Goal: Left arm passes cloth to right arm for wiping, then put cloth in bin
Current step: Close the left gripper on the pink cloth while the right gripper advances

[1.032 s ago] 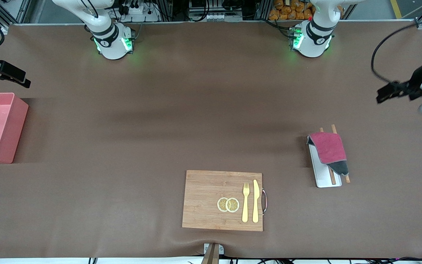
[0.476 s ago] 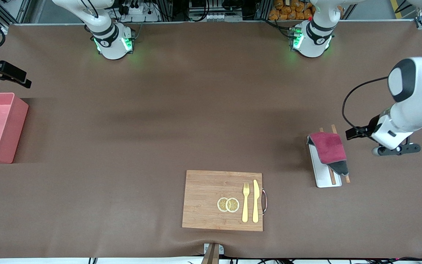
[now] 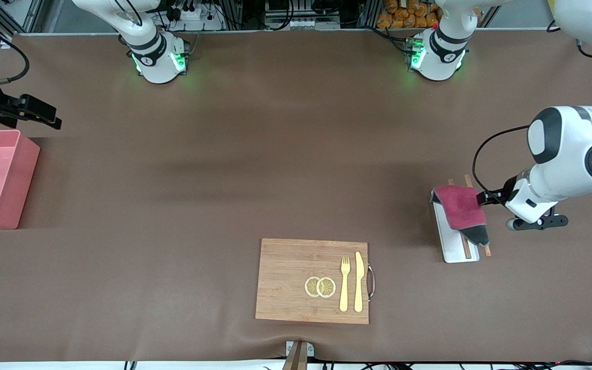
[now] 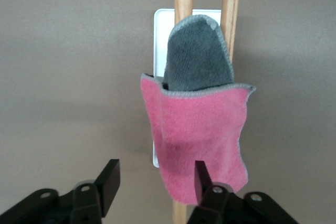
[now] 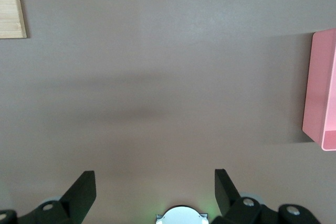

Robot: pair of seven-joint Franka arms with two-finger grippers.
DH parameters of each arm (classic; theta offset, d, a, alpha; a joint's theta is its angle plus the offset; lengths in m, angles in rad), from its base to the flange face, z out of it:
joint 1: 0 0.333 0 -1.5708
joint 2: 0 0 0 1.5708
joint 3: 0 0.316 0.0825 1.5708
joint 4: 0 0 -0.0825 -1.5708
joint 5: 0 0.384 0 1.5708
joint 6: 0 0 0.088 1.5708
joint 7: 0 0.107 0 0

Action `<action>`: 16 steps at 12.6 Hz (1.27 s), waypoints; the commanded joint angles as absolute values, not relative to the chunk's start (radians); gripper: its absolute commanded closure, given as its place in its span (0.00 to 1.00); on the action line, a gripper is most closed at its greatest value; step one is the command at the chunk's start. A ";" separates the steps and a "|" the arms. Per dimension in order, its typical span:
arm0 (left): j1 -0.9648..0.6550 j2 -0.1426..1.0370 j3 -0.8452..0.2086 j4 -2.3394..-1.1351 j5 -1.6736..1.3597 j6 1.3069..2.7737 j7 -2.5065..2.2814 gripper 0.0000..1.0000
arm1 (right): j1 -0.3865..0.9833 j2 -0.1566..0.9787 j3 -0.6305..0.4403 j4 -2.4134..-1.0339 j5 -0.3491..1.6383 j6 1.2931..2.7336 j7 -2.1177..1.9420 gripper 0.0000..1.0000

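The cloth (image 3: pixel 461 209), magenta with a dark grey reverse, lies draped over a small white tray (image 3: pixel 454 254) and two chopsticks (image 3: pixel 468 181) toward the left arm's end of the table. My left gripper (image 3: pixel 485 197) is at the cloth's edge. In the left wrist view it (image 4: pixel 155 184) is open, with one finger (image 4: pixel 202 179) over the cloth (image 4: pixel 202 129) and the other over bare table; nothing is gripped. My right gripper (image 3: pixel 39 112) hangs open (image 5: pixel 155 192) by the farther end of the pink bin (image 3: pixel 3 180), holding nothing.
A wooden cutting board (image 3: pixel 285 277) near the front edge carries two lemon slices (image 3: pixel 320 287), a yellow fork (image 3: pixel 345 282) and a knife (image 3: pixel 358 281). The right wrist view shows the bin's wall (image 5: pixel 320 93) and a corner of the board (image 5: pixel 11 3).
The left arm has swung in from the table's end and come down beside the cloth, its jaws narrowing. The right gripper has shifted slightly toward the table's middle.
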State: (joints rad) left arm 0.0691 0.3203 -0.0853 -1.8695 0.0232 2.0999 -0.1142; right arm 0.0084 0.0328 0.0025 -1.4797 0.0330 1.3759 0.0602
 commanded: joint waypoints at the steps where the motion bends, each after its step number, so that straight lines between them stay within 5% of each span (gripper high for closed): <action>1: 0.063 0.344 -0.087 -1.862 -0.023 2.132 -0.133 0.39 | 0.020 0.038 0.000 -1.471 0.023 1.373 0.075 0.00; 10: 0.057 0.382 -0.087 -1.864 -0.061 2.163 -0.140 0.68 | 0.097 0.190 0.000 -1.470 0.121 1.377 0.078 0.00; 16: 0.057 0.374 -0.091 -1.861 -0.061 2.161 -0.140 0.73 | 0.193 0.348 0.000 -1.465 0.155 1.417 0.072 0.00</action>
